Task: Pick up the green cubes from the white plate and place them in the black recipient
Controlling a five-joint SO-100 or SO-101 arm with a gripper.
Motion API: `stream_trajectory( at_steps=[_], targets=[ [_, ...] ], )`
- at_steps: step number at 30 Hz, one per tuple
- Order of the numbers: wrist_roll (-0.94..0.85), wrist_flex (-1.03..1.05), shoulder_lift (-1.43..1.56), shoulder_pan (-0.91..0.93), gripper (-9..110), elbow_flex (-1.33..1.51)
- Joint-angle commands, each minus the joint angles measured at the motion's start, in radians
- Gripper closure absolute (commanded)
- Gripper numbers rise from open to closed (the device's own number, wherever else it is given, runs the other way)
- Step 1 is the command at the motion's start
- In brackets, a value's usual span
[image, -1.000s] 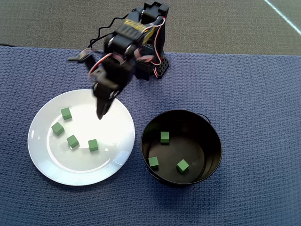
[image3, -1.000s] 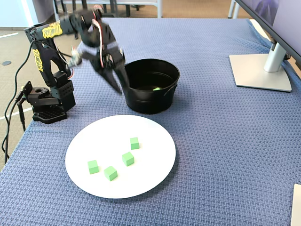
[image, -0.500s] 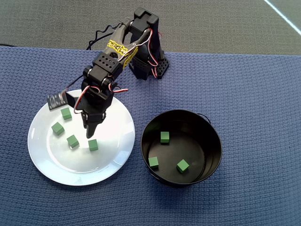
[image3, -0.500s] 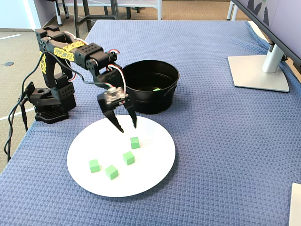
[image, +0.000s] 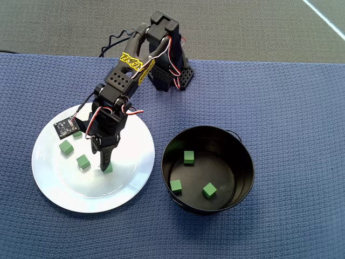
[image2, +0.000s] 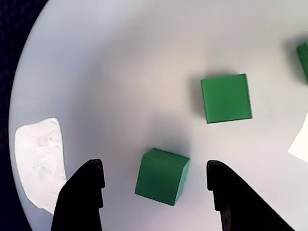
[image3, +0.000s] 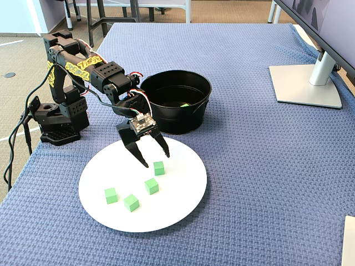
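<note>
The white plate (image: pixel 129 162) (image3: pixel 177 194) (image2: pixel 120 72) holds several green cubes. My gripper (image: pixel 105 164) (image3: pixel 156 160) (image2: pixel 154 168) is low over it and open. Its two black fingers stand either side of one cube (image2: pixel 162 176) (image3: pixel 159 168) (image: pixel 109 169) without touching it. In the wrist view a second cube (image2: pixel 226 98) lies just beyond, and part of a third (image2: pixel 304 60) shows at the right edge. More cubes (image: pixel 83 161) (image: pixel 66 147) sit left of the gripper. To the right in the overhead view, the black recipient (image: pixel 245 156) (image3: pixel 177 119) holds three green cubes (image: pixel 188 157) (image: pixel 176 186) (image: pixel 209 189).
Everything rests on a blue woven cloth (image3: pixel 260 183). The arm's base (image: pixel 170 78) (image3: pixel 58 119) stands behind the plate at the table's edge. A grey monitor stand (image3: pixel 308 83) occupies the far right in the fixed view. The camera board (image: pixel 67 127) on the wrist hangs over the plate's left part.
The arm swung from the plate's near-pot edge further over the plate and dropped lower. The open jaws now straddle one cube. The cubes have not moved.
</note>
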Motion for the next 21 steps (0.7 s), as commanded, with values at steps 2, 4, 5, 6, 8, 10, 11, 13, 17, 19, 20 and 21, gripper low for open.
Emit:
stream_trajectory(
  at_steps=[2, 4, 5, 6, 8, 10, 11, 13, 17, 19, 20, 21],
  targets=[
    [0.025, 0.08, 0.021, -0.034, 79, -0.011],
    [0.032, 0.075, 0.017, -0.037, 79, -0.006],
    [0.04, 0.075, 0.009, -0.038, 79, -0.006],
    [0.052, 0.075, -0.002, -0.041, 79, -0.011],
    [0.069, 0.077, -0.029, -0.044, 79, -0.032],
    [0.083, 0.08, -0.054, -0.044, 80, -0.055],
    [0.092, 0.084, -0.067, -0.044, 80, -0.071],
    [0.112, 0.098, -0.094, -0.044, 80, -0.101],
    [0.163, 0.101, -0.123, -0.044, 81, -0.129],
    [0.173, 0.107, -0.132, -0.044, 81, -0.138],
    [0.176, 0.107, -0.133, -0.044, 82, -0.14],
    [0.19, 0.104, -0.138, -0.043, 82, -0.144]
  ],
)
